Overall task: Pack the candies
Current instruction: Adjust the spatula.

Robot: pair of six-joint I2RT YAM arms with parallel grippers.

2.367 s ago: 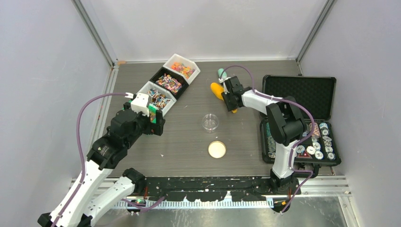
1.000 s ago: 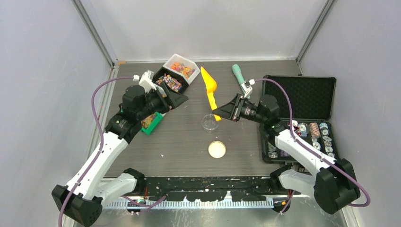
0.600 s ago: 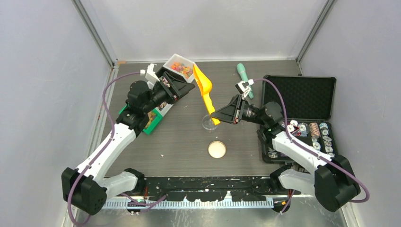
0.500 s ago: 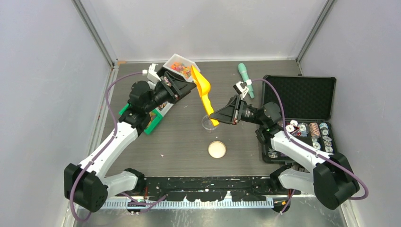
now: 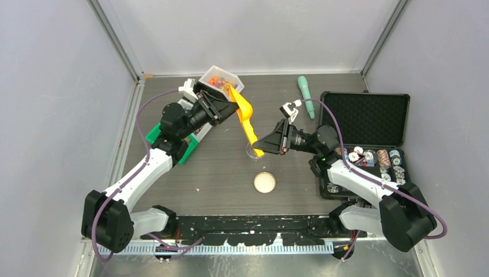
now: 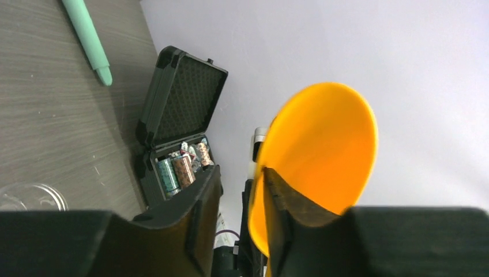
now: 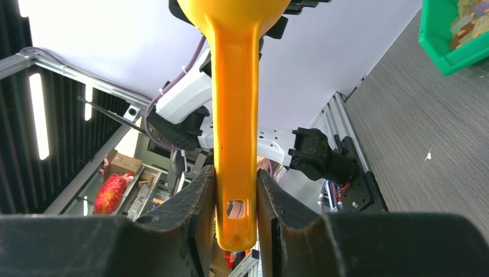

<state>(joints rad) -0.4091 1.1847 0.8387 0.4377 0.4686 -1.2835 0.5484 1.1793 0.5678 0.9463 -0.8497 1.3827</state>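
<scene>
Zero candies point(image 5: 219, 81) packed: those visible sit in far-left bin point(image 5: 236, 86); dish point(image 6: 29, 197) looks empty. Right gripper point(image 7: 235, 193) clamps scoop point(image 5: 244, 113) handle; left gripper point(image 6: 241, 179) straddles bowl rim, grip impossible to tell. Scooping and filling remain.

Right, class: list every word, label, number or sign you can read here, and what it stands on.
No text can be read anywhere.
On the chips in the case: markings too small.
On the candies: wrappers too blurred.
On the scoop: no print shows.
</scene>
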